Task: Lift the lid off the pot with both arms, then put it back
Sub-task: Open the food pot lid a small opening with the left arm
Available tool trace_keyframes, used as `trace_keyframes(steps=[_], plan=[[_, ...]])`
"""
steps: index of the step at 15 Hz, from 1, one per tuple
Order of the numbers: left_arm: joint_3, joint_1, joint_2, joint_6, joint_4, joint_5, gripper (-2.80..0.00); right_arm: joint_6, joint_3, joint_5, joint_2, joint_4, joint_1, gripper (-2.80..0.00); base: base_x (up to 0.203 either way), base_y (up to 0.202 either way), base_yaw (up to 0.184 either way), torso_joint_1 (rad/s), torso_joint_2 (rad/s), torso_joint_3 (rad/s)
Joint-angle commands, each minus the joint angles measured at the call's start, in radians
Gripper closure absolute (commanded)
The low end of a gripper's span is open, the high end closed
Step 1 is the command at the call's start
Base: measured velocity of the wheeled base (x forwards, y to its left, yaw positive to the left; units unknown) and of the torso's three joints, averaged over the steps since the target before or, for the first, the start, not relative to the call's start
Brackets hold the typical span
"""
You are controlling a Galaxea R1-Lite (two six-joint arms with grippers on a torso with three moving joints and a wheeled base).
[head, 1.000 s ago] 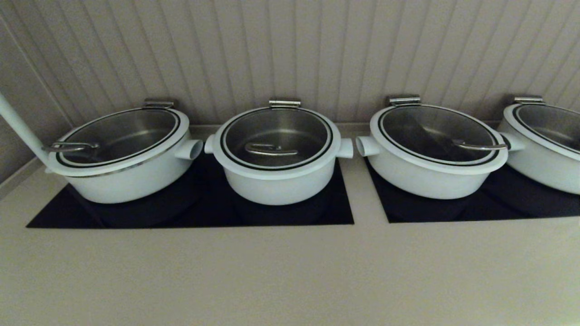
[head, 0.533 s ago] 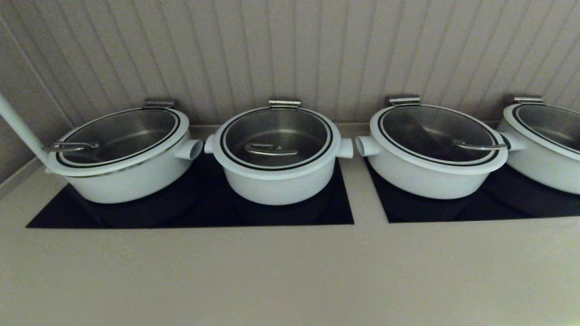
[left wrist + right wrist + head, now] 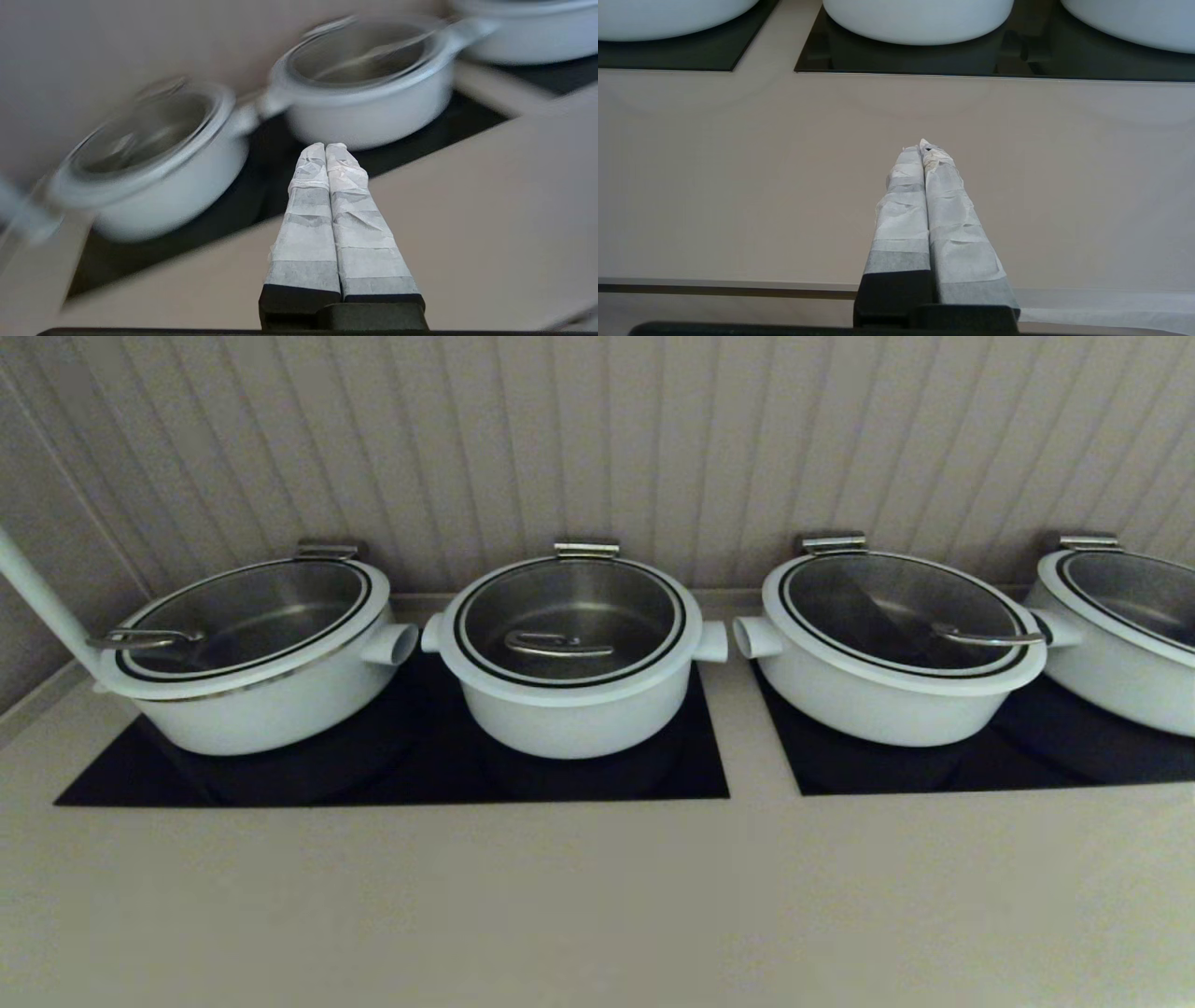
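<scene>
Wrist views only: closed left tool [image 3: 325,147], right tool [image 3: 922,147].

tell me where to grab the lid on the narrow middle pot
Take the lid by its curved steel hook handle, coming from above: it stands proud of the flat glass, near the front edge. The rim sits flush on the pot, leaving no edge. Both the left gripper and the right gripper are shut, well short of it.

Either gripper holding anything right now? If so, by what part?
Nothing held. The left gripper and the right gripper are both shut on nothing, short of the pots. The lid sits on the pot, handle untouched.
</scene>
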Motion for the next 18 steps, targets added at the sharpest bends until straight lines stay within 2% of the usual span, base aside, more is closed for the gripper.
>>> trace_keyframes(steps=[1, 3, 5, 9, 14, 16, 18], plan=[[-0.095, 0.0, 0.183, 0.007, 0.0, -0.127, 0.0, -0.001, 0.0, 0.0, 0.0, 0.0, -0.001, 0.0, 0.0, 0.0, 0.0, 0.0, 0.0, 0.0], [-0.136, -0.001, 0.274, 0.03, -0.001, -0.197, 0.0, -0.001, 0.0, 0.0, 0.0, 0.0, 0.0, 0.0, 0.0, 0.0, 0.0, 0.0, 0.0, 0.0], [-0.152, -0.009, 0.363, 0.072, -0.002, -0.219, 0.0, -0.001, 0.0, 0.0, 0.0, 0.0, 0.0, 0.0, 0.0, 0.0, 0.0, 0.0, 0.0, 0.0], [-0.163, -0.108, 0.52, 0.1, -0.038, -0.224, 0.0, -0.001, 0.0, 0.0, 0.0, 0.0, 0.0, 0.0, 0.0, 0.0, 0.0, 0.0, 0.0, 0.0], [-0.167, -0.211, 0.772, 0.101, -0.227, -0.217, 0.0, -0.001, 0.0, 0.0, 0.0, 0.0, 0.0, 0.0, 0.0, 0.0, 0.0, 0.0, 0.0, 0.0], [-0.167, -0.258, 0.828, 0.1, -0.244, -0.214, 0.0, -0.001, 0.0, 0.0, 0.0, 0.0, 0.0, 0.0, 0.0, 0.0, 0.0, 0.0, 0.0, 0.0], [-0.185, -0.275, 0.88, 0.099, -0.248, -0.213, 0.0, -0.001, 0.0, 0.0, 0.0, 0.0, 0.0, 0.0, 0.0, 0.0, 0.0, 0.0, 0.0, 0.0]])
